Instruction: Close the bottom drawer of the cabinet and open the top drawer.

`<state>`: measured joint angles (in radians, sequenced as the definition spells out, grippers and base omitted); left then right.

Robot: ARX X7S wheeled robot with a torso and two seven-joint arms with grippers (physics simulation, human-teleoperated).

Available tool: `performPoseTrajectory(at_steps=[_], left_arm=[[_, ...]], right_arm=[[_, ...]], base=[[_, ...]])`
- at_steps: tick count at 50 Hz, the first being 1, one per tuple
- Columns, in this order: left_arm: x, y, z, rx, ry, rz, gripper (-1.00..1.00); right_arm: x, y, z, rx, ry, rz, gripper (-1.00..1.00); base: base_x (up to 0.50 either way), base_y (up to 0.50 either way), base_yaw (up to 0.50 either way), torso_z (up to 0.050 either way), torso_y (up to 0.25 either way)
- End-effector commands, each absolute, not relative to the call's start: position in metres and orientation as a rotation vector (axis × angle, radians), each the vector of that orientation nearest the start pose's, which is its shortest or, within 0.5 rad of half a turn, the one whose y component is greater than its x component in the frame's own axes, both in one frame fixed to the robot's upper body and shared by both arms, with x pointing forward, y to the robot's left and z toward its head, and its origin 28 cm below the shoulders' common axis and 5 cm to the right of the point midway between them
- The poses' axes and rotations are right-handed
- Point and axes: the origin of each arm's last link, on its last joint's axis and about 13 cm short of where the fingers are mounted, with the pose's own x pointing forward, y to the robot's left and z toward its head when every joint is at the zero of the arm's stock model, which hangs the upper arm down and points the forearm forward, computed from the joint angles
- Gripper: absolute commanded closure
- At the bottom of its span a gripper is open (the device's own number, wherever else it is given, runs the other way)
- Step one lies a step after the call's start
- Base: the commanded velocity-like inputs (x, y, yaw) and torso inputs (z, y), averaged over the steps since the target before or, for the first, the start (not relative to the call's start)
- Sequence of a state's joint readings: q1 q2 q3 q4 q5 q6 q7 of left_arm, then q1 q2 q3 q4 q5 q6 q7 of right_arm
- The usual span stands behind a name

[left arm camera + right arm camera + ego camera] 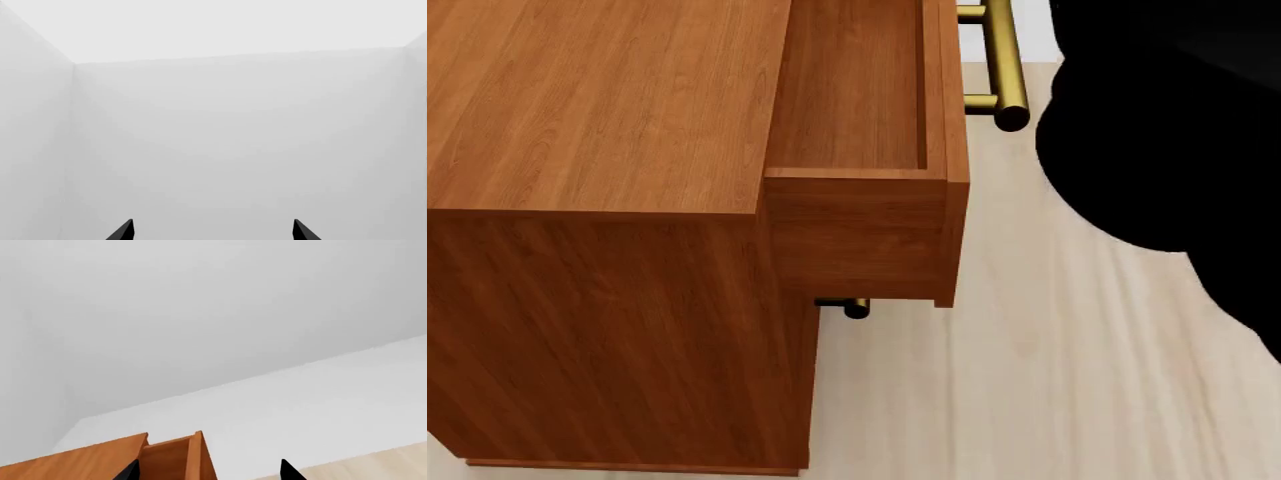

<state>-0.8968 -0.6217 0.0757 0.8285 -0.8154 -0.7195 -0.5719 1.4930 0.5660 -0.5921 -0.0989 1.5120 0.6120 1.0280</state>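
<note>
Top drawer [861, 150] pulled well out of cabinet [601, 200], filling upper centre of head view; hollow interior open to view, front panel along its right edge, brass bar handle [1004, 65] projecting further right at upper centre-right. Same drawer glimpsed at lower left of right wrist view [175, 457], side wall and inner cavity showing beside cabinet top.

Bottom drawer not seen directly in any view; hidden beneath pulled-out top drawer. Only a short stub of a lower brass handle [846, 307] peeking out just under top drawer's underside, centre of head view; cannot tell which lower drawer it belongs to.

Cabinet occupying left half of head view, reddish-brown wood grain, flat top at upper left, side face below running to bottom edge. Pale wood floor [1014, 390] across lower right.

Large black mass [1174, 120], part of robot, blocking upper right of head view, near handle; contact not discernible.

Right pincer [207, 471]: two dark fingertips at bottom edge of right wrist view, spread apart, pinching nothing, drawer wall showing between them beyond.

Left pincer [213, 231]: two dark tips at bottom edge of left wrist view, spread wide, nothing between, facing bare white walls [233, 140].
</note>
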Motion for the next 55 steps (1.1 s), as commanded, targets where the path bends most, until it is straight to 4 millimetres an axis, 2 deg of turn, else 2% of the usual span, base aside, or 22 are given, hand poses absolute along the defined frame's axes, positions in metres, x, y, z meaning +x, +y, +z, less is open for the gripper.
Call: performPoseTrajectory(at_steps=[1,13,26,36,55], left_arm=[[0.211,0.238,0.315,0.060,-0.790,-0.039,-1.00],[0.211,0.239,0.314,0.066,-0.791,-0.042,-1.00],[0.210,0.241,0.313,0.063,-0.790,-0.039,-1.00],[0.212,0.240,0.311,0.062,-0.788,-0.039,-1.00],[0.213,0.242,0.308,0.059,-0.783,-0.032,-1.00]], right_arm=[[0.289,-0.094,0.394,0.115,-0.146,0.025,-1.00],[0.301,-0.094,0.418,-0.007,-0.076,0.063,-1.00],[0.318,-0.096,0.434,-0.083,-0.006,0.047,-1.00],[0.333,-0.090,0.441,-0.135,0.059,0.084,-1.00],[0.360,-0.089,0.439,-0.159,0.141,0.091,-1.00]], base=[[0.00,0.00,0.00,0.000,0.000],[0.00,0.00,0.00,0.000,0.000],[0.00,0.00,0.00,0.000,0.000],[0.00,0.00,0.00,0.000,0.000],[0.00,0.00,0.00,0.000,0.000]])
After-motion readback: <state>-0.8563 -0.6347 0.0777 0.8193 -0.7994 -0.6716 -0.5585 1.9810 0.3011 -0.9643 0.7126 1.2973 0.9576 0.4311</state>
